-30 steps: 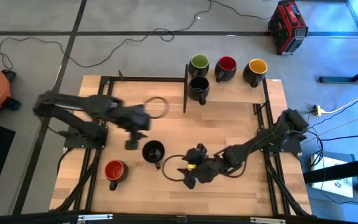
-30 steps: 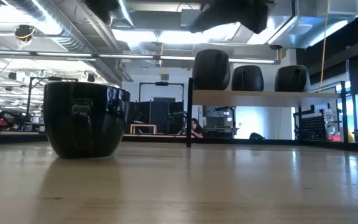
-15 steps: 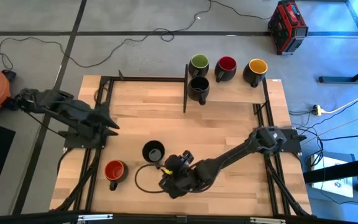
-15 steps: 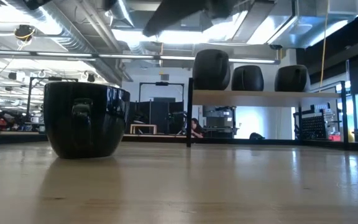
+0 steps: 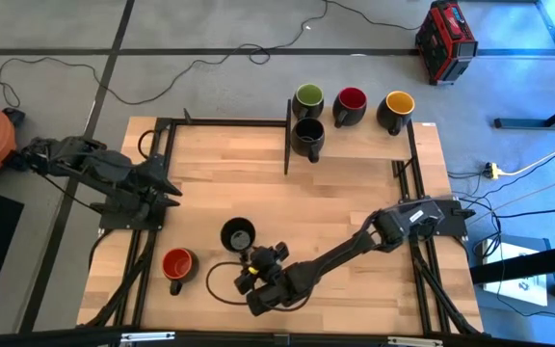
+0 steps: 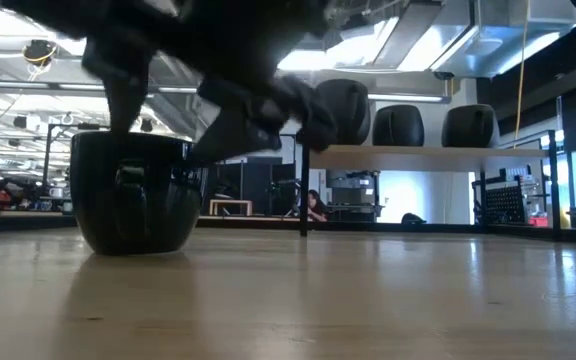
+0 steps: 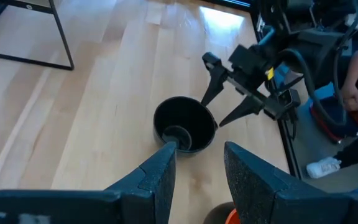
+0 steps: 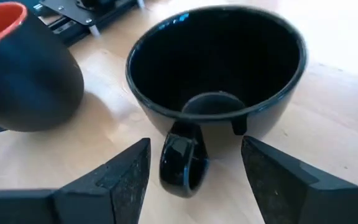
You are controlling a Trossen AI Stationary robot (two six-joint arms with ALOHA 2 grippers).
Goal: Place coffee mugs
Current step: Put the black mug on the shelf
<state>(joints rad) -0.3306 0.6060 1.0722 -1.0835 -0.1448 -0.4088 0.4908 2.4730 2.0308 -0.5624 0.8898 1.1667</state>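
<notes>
On the desk, near the black-inside mug: right gripper with fingers spread wide astride its handle, holding nothing. Left gripper parked aside, part-open, empty. No readable writing.

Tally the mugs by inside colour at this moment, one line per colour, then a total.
Red inside: 2
Black inside: 2
Green inside: 1
Yellow inside: 1
Total: 6 mugs
</notes>
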